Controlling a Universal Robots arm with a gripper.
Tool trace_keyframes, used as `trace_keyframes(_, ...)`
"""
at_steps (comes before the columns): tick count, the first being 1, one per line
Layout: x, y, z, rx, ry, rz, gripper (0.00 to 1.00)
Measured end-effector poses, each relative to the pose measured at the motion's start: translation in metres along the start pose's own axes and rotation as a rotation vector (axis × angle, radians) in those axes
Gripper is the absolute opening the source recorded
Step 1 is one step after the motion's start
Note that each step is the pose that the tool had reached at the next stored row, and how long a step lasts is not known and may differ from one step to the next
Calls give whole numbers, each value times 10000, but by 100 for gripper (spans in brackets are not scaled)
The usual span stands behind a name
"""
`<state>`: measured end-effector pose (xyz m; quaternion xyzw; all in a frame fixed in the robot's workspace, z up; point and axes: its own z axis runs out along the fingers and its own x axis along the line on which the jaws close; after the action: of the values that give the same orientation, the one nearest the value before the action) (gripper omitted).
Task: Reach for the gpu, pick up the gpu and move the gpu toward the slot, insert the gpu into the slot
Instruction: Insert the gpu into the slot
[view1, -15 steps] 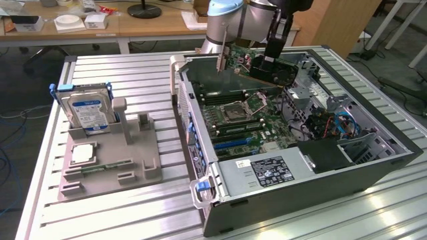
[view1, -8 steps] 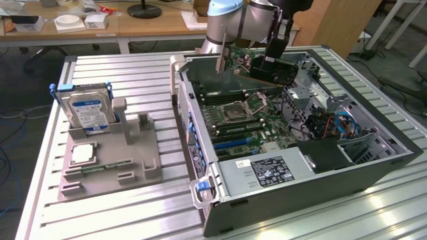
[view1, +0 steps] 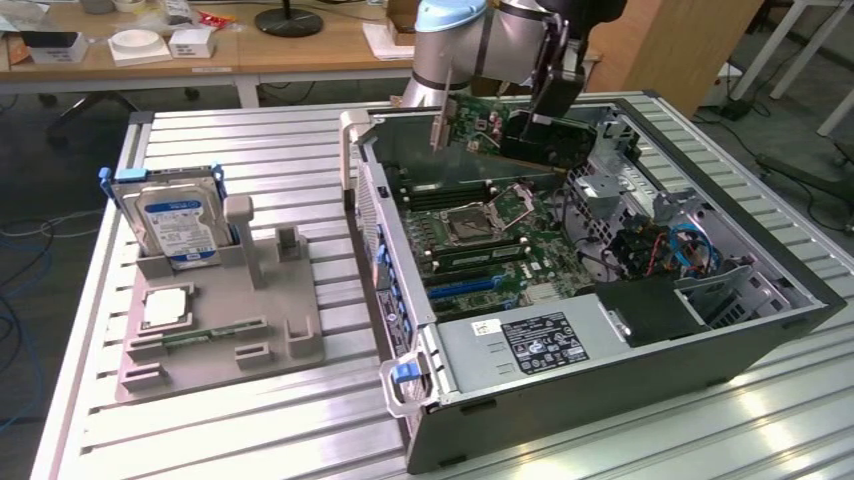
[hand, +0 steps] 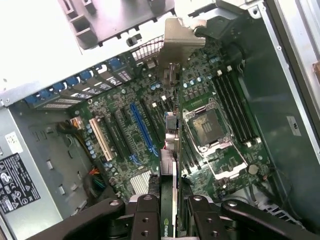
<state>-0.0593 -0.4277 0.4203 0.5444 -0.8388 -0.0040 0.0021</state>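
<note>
On the exterior view's left, a grey tray (view1: 214, 330) carries an upright hard drive (view1: 174, 225) with a blue-white label; to its right stands the open case (view1: 747, 340) with the motherboard (view1: 467, 250) exposed. Over the board's far end, above the open case, the gripper (view1: 537, 128) holds the gpu (view1: 483, 130), its fingers closed on the card's upper edge. The gpu is a thin, flat, dark card held on edge, with a narrow silver bracket (view1: 438, 125) at the end toward the exterior view's left. From the wrist view the gripper (hand: 173, 200) pinches the gpu (hand: 172, 150) edge-on, a slim line running away to the bracket (hand: 177, 42) at the case wall, falling between the blue slot (hand: 142, 125) and the CPU socket (hand: 207, 125). Its lower edge does not touch the board
</note>
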Motion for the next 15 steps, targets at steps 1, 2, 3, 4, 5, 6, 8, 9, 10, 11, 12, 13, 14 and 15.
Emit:
trace_keyframes(1, 0, 0, 0, 1, 3, -155, 26)
trace_keyframes(2, 0, 0, 0, 0, 4, -326, 26)
trace_keyframes(3, 0, 0, 0, 2, 5, -516, 26)
trace_keyframes(4, 0, 0, 1, 1, 6, -696, 26)
trace_keyframes(5, 0, 0, 1, 2, 6, -876, 26)
trace_keyframes(6, 0, 0, 2, 3, 7, -1056, 26)
trace_keyframes(8, 0, 0, 3, 3, 11, -1407, 26)
trace_keyframes(9, 0, -1, 5, 4, 12, -1557, 26)
trace_keyframes(10, -1, -1, 8, 4, 12, -1711, 26)
trace_keyframes(11, -1, -2, 10, 4, 14, -1854, 26)
trace_keyframes(12, -1, -2, 12, 3, 16, -1998, 26)
trace_keyframes(13, -1, -3, 14, 5, 18, -2143, 26)
trace_keyframes(14, -2, -4, 17, 4, 18, -2293, 26)
trace_keyframes(15, -2, -4, 20, 5, 19, -2446, 26)
